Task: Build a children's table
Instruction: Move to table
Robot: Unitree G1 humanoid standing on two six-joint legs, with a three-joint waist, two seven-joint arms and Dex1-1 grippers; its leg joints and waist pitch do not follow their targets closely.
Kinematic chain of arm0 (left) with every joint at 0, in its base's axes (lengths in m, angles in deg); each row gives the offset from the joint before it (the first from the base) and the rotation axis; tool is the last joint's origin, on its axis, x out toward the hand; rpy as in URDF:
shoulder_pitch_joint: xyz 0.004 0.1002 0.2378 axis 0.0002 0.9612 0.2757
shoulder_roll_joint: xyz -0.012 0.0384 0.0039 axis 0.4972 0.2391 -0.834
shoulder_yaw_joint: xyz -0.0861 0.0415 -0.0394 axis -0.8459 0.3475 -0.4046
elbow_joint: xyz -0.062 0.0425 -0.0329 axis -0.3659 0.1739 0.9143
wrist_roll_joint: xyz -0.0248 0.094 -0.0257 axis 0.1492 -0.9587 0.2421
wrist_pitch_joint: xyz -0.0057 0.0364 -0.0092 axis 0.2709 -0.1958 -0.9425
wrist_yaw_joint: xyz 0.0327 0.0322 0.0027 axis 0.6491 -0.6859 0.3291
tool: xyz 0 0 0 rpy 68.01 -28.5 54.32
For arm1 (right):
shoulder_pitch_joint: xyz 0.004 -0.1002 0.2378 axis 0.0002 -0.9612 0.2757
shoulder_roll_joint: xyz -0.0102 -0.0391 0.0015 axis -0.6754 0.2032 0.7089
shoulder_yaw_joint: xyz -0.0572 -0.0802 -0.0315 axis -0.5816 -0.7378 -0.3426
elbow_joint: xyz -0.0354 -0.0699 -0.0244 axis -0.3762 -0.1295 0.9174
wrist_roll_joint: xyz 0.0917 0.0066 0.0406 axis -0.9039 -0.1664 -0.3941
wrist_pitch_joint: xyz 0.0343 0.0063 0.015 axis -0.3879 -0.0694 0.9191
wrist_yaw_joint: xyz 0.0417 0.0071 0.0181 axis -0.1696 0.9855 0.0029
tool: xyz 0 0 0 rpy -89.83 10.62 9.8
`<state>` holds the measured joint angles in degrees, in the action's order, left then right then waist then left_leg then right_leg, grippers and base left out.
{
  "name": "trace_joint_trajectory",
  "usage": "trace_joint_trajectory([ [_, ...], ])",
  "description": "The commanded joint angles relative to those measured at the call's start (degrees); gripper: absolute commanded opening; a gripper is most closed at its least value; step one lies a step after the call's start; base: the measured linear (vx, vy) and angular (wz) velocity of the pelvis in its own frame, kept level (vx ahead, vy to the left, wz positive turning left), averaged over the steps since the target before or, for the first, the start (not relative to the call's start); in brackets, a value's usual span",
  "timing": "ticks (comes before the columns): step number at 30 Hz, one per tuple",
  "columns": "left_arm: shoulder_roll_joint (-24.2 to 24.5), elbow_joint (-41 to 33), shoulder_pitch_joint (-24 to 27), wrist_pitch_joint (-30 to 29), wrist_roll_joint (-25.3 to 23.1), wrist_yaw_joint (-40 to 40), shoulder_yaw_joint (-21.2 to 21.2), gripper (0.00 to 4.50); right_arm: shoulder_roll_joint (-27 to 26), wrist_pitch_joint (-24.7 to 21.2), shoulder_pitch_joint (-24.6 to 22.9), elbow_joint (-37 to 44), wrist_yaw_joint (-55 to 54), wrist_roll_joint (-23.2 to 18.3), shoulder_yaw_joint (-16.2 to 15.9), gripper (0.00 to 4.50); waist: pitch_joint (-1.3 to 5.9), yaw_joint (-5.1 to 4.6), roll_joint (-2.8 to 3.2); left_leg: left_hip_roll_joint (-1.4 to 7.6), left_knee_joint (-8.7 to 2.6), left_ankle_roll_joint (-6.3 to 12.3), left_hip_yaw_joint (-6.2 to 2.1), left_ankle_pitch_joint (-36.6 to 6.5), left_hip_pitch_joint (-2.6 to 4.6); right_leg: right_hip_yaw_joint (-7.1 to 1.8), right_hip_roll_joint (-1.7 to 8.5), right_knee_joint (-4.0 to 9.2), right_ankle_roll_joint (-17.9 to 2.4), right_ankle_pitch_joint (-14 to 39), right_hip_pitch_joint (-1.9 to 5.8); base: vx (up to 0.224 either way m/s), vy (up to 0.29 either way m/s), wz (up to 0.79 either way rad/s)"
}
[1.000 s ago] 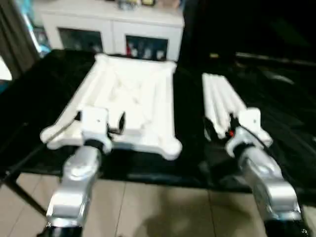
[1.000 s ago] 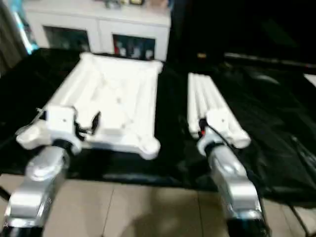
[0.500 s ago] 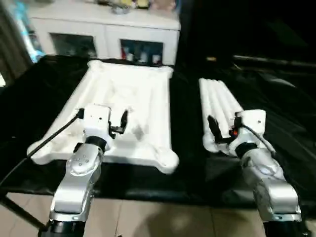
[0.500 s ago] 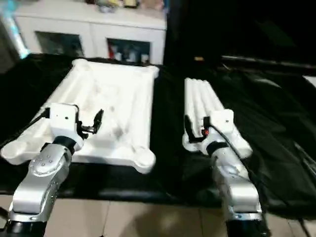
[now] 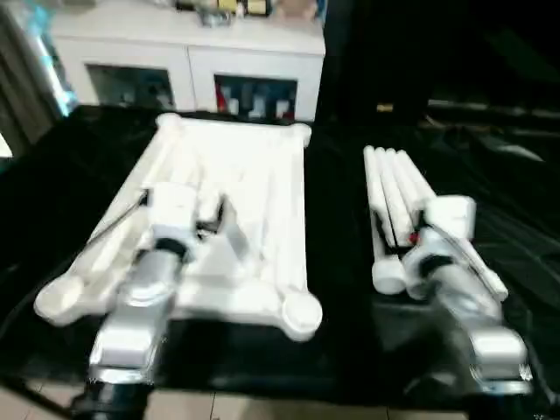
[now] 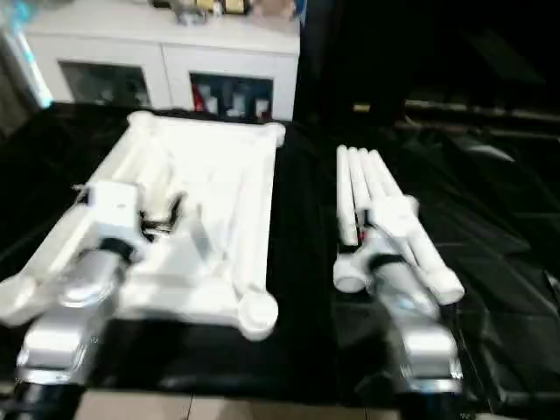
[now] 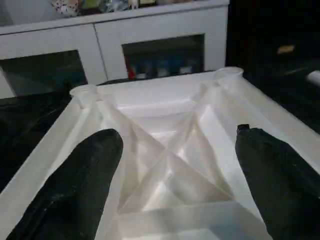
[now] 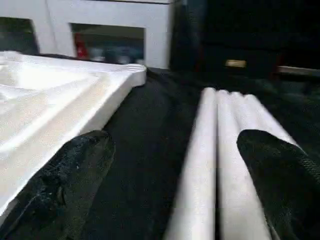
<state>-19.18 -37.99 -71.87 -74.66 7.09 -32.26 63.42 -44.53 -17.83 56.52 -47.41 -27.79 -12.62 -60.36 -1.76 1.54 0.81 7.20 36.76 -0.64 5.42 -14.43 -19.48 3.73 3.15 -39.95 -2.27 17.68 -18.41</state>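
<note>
The children's table lies in parts on black cloth. Its white tabletop (image 5: 254, 175) rests upside down at the left, with the ribbed underside (image 7: 170, 150) and a round corner socket (image 5: 300, 312) facing up. Several white tube legs (image 5: 394, 188) lie side by side to its right. My left gripper (image 7: 176, 135) hovers open over the near half of the tabletop, holding nothing. Above the near ends of the legs (image 8: 220, 145), my right gripper (image 8: 174, 139) is open and empty, with one black finger (image 8: 75, 175) over the gap between legs and tabletop.
The black-draped work table (image 5: 337, 227) carries all the parts. A white cabinet (image 5: 192, 61) with glass doors stands behind it. Wrinkled black cloth (image 5: 516, 192) spreads to the right of the legs. Pale floor tiles (image 5: 262, 411) show at the table's near edge.
The head view has moved closer to the table. Both arms have reached forward, the left further over the tabletop, the right over the legs. Both grippers stay open.
</note>
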Motion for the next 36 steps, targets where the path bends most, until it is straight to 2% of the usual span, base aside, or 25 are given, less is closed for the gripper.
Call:
trace_joint_trajectory([
  [1, -0.77, 0.13, -0.09, 1.18, -0.65, -0.41, 1.57, 4.13, 0.83, -0.38, -0.24, 0.79, -0.09, -0.25, 1.44, 4.50, 2.97, -1.81, 0.26, 9.72, -6.34, 23.45, -7.19, 0.08, 6.61, -1.64, 2.95, 0.13, 2.56, -2.44, -5.80, 0.079, -0.020, 0.03],
  [2, -0.49, 0.02, 0.19, 1.80, -0.84, -0.48, 1.67, 4.13, 0.46, -0.50, -0.53, 1.16, 0.05, -0.18, 1.36, 4.50, 3.42, -0.23, -3.17, 2.50, -1.88, 18.02, -1.25, 7.21, -0.09, -5.70, 6.37, 6.45, 2.27, -16.73, -1.23, 0.079, -0.020, 0.03],
  [4, -0.36, 0.04, 0.37, 2.53, -0.22, -0.98, 1.63, 4.13, 0.16, -0.55, -0.75, 1.39, 0.15, 0.08, 1.28, 4.50, 3.28, 1.61, -3.04, 0.22, -0.31, 11.77, -0.27, 7.15, -4.05, -8.11, 9.13, 6.82, 0.52, -27.23, 2.53, 0.061, -0.083, 0.07],
  [5, -0.12, 0.30, 0.27, 2.37, -0.22, -1.29, 1.87, 4.13, 0.07, -0.36, -0.97, 1.39, 0.25, 0.27, 1.10, 4.50, 3.91, 2.08, -2.65, 1.13, -2.05, 5.55, -0.73, 11.80, -3.92, -6.11, 7.14, 4.45, 1.05, -39.88, 2.81, 0.063, -0.096, 0.05],
  [7, 0.01, 0.52, 0.11, 1.61, -0.43, -1.23, 1.89, 4.13, 0.05, -0.30, -1.20, 1.57, 0.17, 0.57, 0.86, 4.50, 3.89, 1.79, -1.33, 1.50, -2.75, 1.47, -0.74, 14.54, -2.62, -4.37, 4.45, 3.60, -0.16, -49.20, 1.82, 0.027, -0.071, -0.01],
  [10, -0.17, 0.71, -0.09, 1.93, -0.41, -1.66, 2.17, 4.13, -0.09, -0.66, -1.53, 1.83, 0.29, -0.01, 1.11, 4.50, 3.12, 1.80, -1.07, 2.75, -3.86, 1.03, -0.57, 3.47, -2.06, -4.37, 5.56, 5.90, -5.13, -28.94, 1.85, 0.003, -0.020, 0.00],
  [11, -0.11, 0.65, -0.13, 2.07, -0.64, -2.03, 2.49, 4.13, -0.19, -1.05, -1.83, 2.04, 0.26, -0.60, 1.41, 4.50, 2.72, 2.43, -0.90, 3.04, -3.92, 3.60, -0.19, 0.03, -2.11, -5.21, 7.06, 7.26, -8.71, -18.66, 1.87, 0.000, 0.000, 0.00],
  [12, -0.13, 0.65, -0.04, 2.16, -0.65, -2.19, 2.44, 4.13, -0.32, -1.14, -1.96, 2.11, 0.26, -0.73, 1.52, 4.50, 2.42, 3.67, -0.98, 3.70, -2.07, -1.51, 2.94, -7.47, 1.68, -9.61, 6.09, 9.49, -10.39, -3.89, -1.09, -0.073, 0.055, -0.07],
  [13, -0.07, 0.61, 0.09, 2.33, -0.60, -2.19, 2.41, 4.13, -0.28, -1.10, -2.11, 2.09, 0.22, -0.27, 1.42, 4.50, 1.86, 3.44, -1.99, 2.70, -1.98, -2.19, 3.08, -8.80, -0.18, -11.32, 5.64, 10.00, -11.02, 1.67, 0.93, -0.073, 0.105, -0.38],
  [14, 0.05, 0.57, 0.24, 2.47, -0.52, -2.17, 2.39, 4.13, -0.30, -1.04, -2.28, 2.07, 0.16, 0.22, 1.33, 4.50, 1.17, 5.90, -1.90, 2.78, 0.81, -2.06, 2.88, -10.95, 0.15, -15.69, 8.87, 13.20, -10.02, 16.93, 0.75, -0.073, 0.105, -0.38],
  [15, 0.15, 0.52, 0.34, 2.49, -0.51, -2.13, 2.37, 4.13, -0.44, -0.95, -2.39, 2.00, 0.04, 0.34, 1.41, 4.50, 0.93, 7.32, -3.02, 3.30, 3.26, 2.50, -1.11, -8.61, -4.17, -16.71, 14.27, 13.41, -9.63, 23.08, 3.80, -0.056, 0.147, -0.60],
  [16, 0.22, 0.47, 0.36, 2.47, -0.50, -2.12, 2.36, 4.13, -0.52, -0.93, -2.41, 1.99, 0.01, 0.28, 1.44, 4.50, 1.52, 7.40, -1.25, 3.98, 3.55, 4.25, -2.98, -4.74, -4.65, -15.91, 14.66, 13.69, -10.86, 20.36, 2.46, -0.059, 0.224, -0.42],
  [18, 0.36, 0.41, 0.46, 2.52, -0.45, -2.19, 2.28, 4.13, -0.65, -0.90, -2.48, 2.04, -0.09, 0.31, 1.33, 4.50, 1.95, 6.53, -0.52, 2.58, -0.48, 6.67, -2.42, -1.75, -3.59, -11.84, 9.19, 12.44, -11.01, 18.45, 1.30, -0.060, 0.251, -0.27],
  [19, 0.45, 0.17, 0.41, 3.81, -1.84, -1.07, 2.50, 4.13, -0.48, -1.03, -2.39, 2.05, -0.04, 0.50, 1.15, 4.50, 1.80, 4.88, 0.55, 2.17, -5.21, 12.31, -1.19, -3.20, -0.63, -6.75, 2.05, 9.39, -8.47, 16.08, -2.35, -0.054, 0.269, 0.06],
  [20, 0.33, -0.32, 0.21, 4.60, -3.76, 1.15, 2.43, 4.13, -0.42, -1.32, -2.04, 2.06, 0.03, 0.44, 1.10, 4.50, 3.01, 2.44, 2.28, 3.32, -6.25, 17.10, -3.11, -3.46, 2.88, -2.49, -1.43, 3.35, -6.10, 7.38, -5.30, -0.054, 0.269, 0.06],
  [21, 0.33, -0.48, 0.14, 4.72, -4.27, 1.68, 2.44, 4.13, -0.45, -1.40, -1.89, 2.05, 0.06, 0.33, 1.15, 4.50, 3.17, 1.84, 2.88, 3.71, -6.92, 16.80, -3.67, -2.01, 2.31, -1.19, -1.82, -0.06, -4.02, 3.41, -5.89, -0.058, 0.272, 0.10],
  [22, 0.29, -0.74, 0.18, 4.50, -4.60, 2.08, 2.35, 4.13, -0.55, -1.48, -1.71, 2.11, 0.05, 0.10, 1.24, 4.50, 2.75, 2.40, 3.26, 5.16, -7.19, 11.18, -4.25, 1.07, 0.09, -0.57, -0.90, -0.32, -0.90, -1.88, -5.34, -0.079, 0.251, 0.06],
  [23, -0.12, -1.09, 0.44, 3.96, -4.35, 2.44, 1.90, 4.13, -0.62, -1.61, -1.50, 2.22, 0.08, -0.08, 1.24, 4.50, 3.28, 2.19, 2.99, 7.71, -7.27, -5.13, -6.41, 1.34, 0.54, -0.90, 0.42, 1.12, 0.33, -5.19, -4.88, -0.079, 0.251, 0.06],
  [24, -0.42, -1.19, 0.60, 3.64, -3.98, 2.56, 1.60, 4.13, -0.63, -1.67, -1.44, 2.28, 0.12, -0.10, 1.19, 4.50, 3.53, 2.00, 3.46, 9.25, -8.02, -9.47, -7.84, 0.55, 1.19, -0.85, 0.63, 0.46, 1.08, -3.02, -5.11, -0.080, 0.178, 0.01],
  [27, -0.57, -1.29, 0.88, 3.55, -3.81, 2.54, 1.56, 4.13, -0.65, -1.67, -1.38, 2.22, 0.26, -0.16, 1.12, 4.50, 3.72, 1.95, 2.84, 13.09, -9.55, -7.45, -9.57, -5.71, 0.28, -1.00, 0.93, -2.95, 5.97, 3.47, -5.88, -0.093, 0.091, 0.03],
  [29, -1.32, -2.11, 1.58, 2.66, -3.00, 2.94, 1.22, 4.13, -1.04, -2.38, -0.55, 1.79, 0.59, -0.92, 1.77, 4.50, 3.45, 2.34, 2.67, 8.98, -10.25, -1.40, -7.33, -15.05, -1.00, -0.93, 0.38, -2.64, 4.15, 1.71, -4.92, -0.120, 0.019, 0.01],
  [31, -1.17, -2.29, 1.70, 1.53, -3.02, 2.69, 1.27, 4.13, -0.95, -2.67, 0.43, 1.43, 0.99, -1.38, 2.09, 4.50, 3.17, 2.30, 0.19, 4.28, -9.00, 0.45, -4.63, -25.87, -3.10, -3.63, 4.33, 4.43, 1.94, -0.79, -2.68, -0.131, -0.075, -0.07],
  [32, -0.96, -2.31, 1.83, 1.03, -2.60, 1.82, 1.39, 4.13, -0.84, -2.72, 0.76, 1.27, 1.07, -1.33, 2.14, 4.50, 3.46, 2.35, -1.42, 2.42, -5.94, 0.75, -3.04, -22.99, -4.33, -5.41, 7.73, 6.90, 0.66, -0.82, -1.86, -0.133, -0.104, -0.11],
  [34, -0.83, -2.34, 1.94, 0.72, -2.31, 1.20, 1.47, 4.13, -0.77, -2.76, 0.96, 1.17, 1.12, -1.29, 2.17, 4.50, 2.52, 4.93, -2.36, 1.39, 0.42, 1.07, -1.25, -3.54, -4.59, -7.20, 13.45, 11.66, 8.75, 15.88, -1.86, -0.124, -0.114, -0.24],
  [36, -0.54, -3.03, 2.57, 1.48, -1.39, -0.79, 1.95, 4.13, -0.32, -2.62, 1.55, 0.72, 1.38, -1.06, 2.29, 4.50, 1.42, 4.75, -1.32, 3.12, -3.55, -2.92, -1.18, -6.58, -4.45, -2.82, 9.06, 11.47, 2.99, 32.25, -1.89, -0.109, -0.071, -0.31],
])
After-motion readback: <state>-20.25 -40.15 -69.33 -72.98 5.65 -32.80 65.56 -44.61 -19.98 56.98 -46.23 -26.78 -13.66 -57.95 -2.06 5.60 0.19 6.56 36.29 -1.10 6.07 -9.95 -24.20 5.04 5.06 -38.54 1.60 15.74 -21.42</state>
